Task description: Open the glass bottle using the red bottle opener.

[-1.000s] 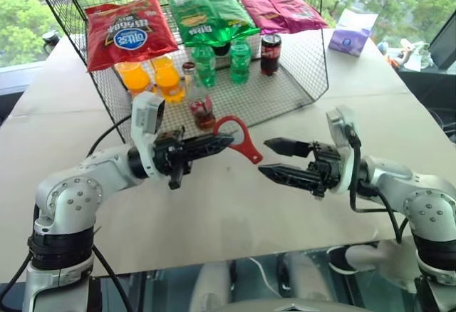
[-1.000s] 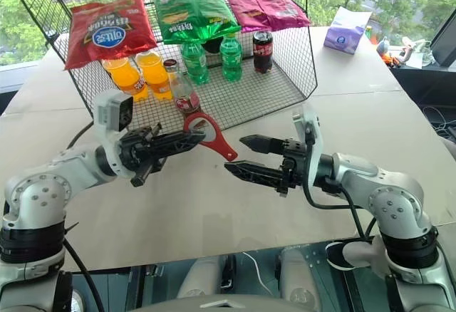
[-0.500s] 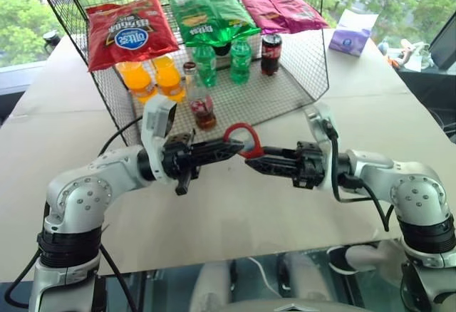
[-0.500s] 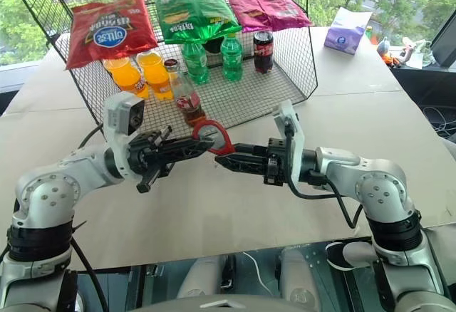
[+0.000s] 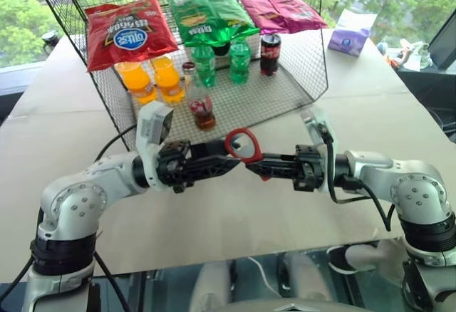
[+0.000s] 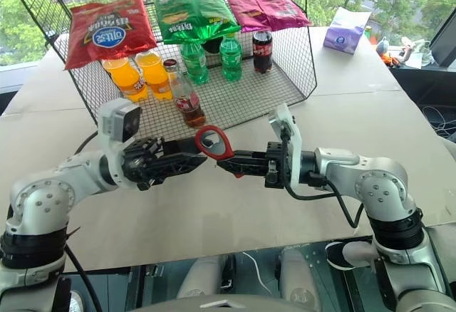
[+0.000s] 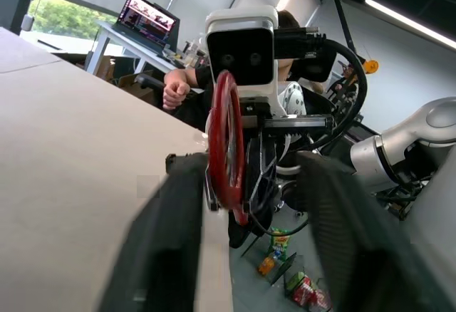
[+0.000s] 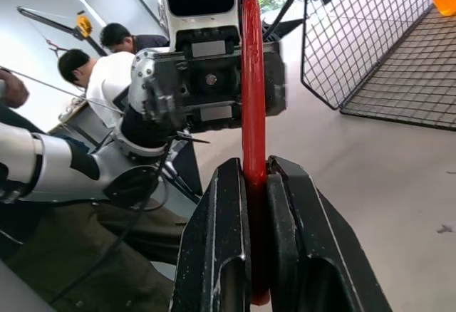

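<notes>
Red bottle opener (image 8: 252,105) clamped between right fingers (image 8: 224,255)

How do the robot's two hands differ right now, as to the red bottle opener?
The right hand is shut on the red bottle opener, gripping its handle; the left hand stands open around the loop, its fingers apart. They point at each other, level, above the table.

- Red bottle opener (image 5: 244,145)
- Black wire basket (image 5: 313,63)
- Green plastic bottles (image 5: 204,65)
- Orange drink bottles (image 5: 135,78)
- Red, green and magenta snack bags (image 5: 129,33)
</notes>
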You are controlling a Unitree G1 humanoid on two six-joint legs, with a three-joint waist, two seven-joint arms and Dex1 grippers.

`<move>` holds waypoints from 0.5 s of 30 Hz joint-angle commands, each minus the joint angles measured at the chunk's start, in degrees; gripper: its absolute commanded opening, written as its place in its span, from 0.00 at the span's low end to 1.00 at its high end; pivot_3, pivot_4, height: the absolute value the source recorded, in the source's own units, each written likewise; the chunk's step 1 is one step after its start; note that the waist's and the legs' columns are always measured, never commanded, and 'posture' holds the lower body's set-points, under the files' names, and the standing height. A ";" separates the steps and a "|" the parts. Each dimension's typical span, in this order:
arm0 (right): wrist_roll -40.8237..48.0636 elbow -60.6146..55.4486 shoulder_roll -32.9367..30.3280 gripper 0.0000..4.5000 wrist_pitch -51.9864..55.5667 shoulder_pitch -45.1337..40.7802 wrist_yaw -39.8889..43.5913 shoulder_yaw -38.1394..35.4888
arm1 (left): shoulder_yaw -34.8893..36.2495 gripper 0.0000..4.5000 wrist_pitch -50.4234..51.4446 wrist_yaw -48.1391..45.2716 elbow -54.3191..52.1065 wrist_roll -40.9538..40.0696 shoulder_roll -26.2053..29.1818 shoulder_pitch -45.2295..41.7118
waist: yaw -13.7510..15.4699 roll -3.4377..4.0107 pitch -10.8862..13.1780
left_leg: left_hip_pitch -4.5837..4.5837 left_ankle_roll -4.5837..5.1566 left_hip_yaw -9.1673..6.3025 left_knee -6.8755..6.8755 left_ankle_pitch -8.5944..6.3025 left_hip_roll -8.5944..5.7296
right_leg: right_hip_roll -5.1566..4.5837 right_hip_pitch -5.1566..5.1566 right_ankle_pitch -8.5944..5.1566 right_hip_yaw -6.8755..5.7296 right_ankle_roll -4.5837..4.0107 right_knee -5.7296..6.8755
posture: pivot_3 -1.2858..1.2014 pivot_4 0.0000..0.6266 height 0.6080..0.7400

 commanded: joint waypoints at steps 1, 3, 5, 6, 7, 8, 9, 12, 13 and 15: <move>-0.84 -1.83 -0.73 0.00 -1.65 1.59 0.59 -2.26 | 3.41 0.92 -3.08 3.01 -4.82 2.47 1.05 3.08 | -0.01 0.01 0.01 | 0.00 0.00 0.00 -0.01 0.00 0.00 | -0.01 0.00 0.00 0.00 0.00 -0.01 | 0.52 0.24 1.00; -1.30 -2.18 -0.72 0.00 -2.28 2.64 0.35 -3.03 | 4.14 0.97 -5.99 6.65 -6.91 6.96 0.47 5.48 | 0.08 0.01 0.00 | -0.01 0.00 0.00 -0.02 0.00 0.01 | -0.02 -0.01 0.00 0.00 0.00 -0.03 | 0.52 0.24 1.00; -0.40 -2.13 0.08 0.00 -3.26 3.92 -1.16 -4.63 | 5.65 0.97 -6.59 11.43 -8.38 7.43 -0.72 7.02 | 0.08 0.01 0.00 | -0.02 0.00 0.00 -0.01 0.00 0.00 | -0.04 0.00 0.00 0.00 0.00 -0.06 | 0.52 0.24 1.00; 0.17 -2.07 0.60 0.00 -3.88 4.54 -2.17 -5.56 | 4.96 0.97 -8.58 17.01 -9.57 12.51 -2.01 6.43 | 0.14 0.00 0.01 | -0.02 0.00 0.01 -0.02 0.00 0.01 | -0.07 0.00 0.01 0.00 0.01 -0.07 | 0.52 0.24 1.00; 0.47 -2.08 0.99 0.00 -4.31 5.00 -2.88 -6.24 | 4.16 0.97 -10.35 21.88 -10.51 17.11 -3.14 5.63 | 0.29 0.00 0.01 | -0.02 0.00 0.00 -0.02 -0.01 0.01 | -0.09 0.00 0.01 0.00 0.01 -0.07 | 0.52 0.24 1.00; 0.45 -2.20 1.34 0.00 -4.84 5.44 -3.61 -6.79 | 2.98 0.97 -12.10 27.78 -10.38 22.98 -4.50 3.97 | 0.44 0.00 0.01 | -0.03 0.00 -0.02 -0.01 0.00 0.00 | -0.10 0.01 0.01 -0.01 0.01 -0.07 | 0.52 0.24 1.00; 0.32 -2.39 1.73 0.00 -5.29 5.82 -4.28 -7.26 | 1.77 0.97 -12.75 32.85 -9.54 28.04 -5.27 2.17 | 0.77 0.00 0.01 | -0.03 0.00 -0.03 -0.01 0.00 -0.01 | -0.10 0.02 0.01 -0.02 0.02 -0.08 | 0.52 0.24 1.00; -0.35 -2.94 2.93 0.00 -6.65 6.50 -6.04 -7.94 | 0.79 0.97 -11.96 32.98 -4.48 29.84 -5.75 -2.02 | 0.98 -0.04 0.02 | -0.01 -0.01 -0.03 0.01 0.00 -0.08 | 0.01 0.05 0.04 -0.02 0.01 -0.07 | 0.52 0.24 1.00; -0.53 -3.08 3.21 0.00 -7.04 6.62 -6.53 -7.97 | 1.49 0.97 -12.69 34.67 -2.74 30.64 -7.21 -2.98 | 0.99 -0.04 0.02 | -0.01 -0.01 0.01 0.00 0.00 -0.06 | 0.01 0.03 0.03 -0.01 0.01 -0.07 | 0.52 0.24 1.00; -0.96 -3.39 3.60 0.00 -7.64 6.86 -7.24 -7.91 | 0.52 0.97 -15.51 35.87 -1.25 34.65 -7.97 -3.54 | 0.98 -0.02 0.02 | -0.02 0.00 0.01 -0.07 0.00 -0.05 | -0.01 0.03 0.03 0.00 0.01 -0.14 | 0.52 0.24 1.00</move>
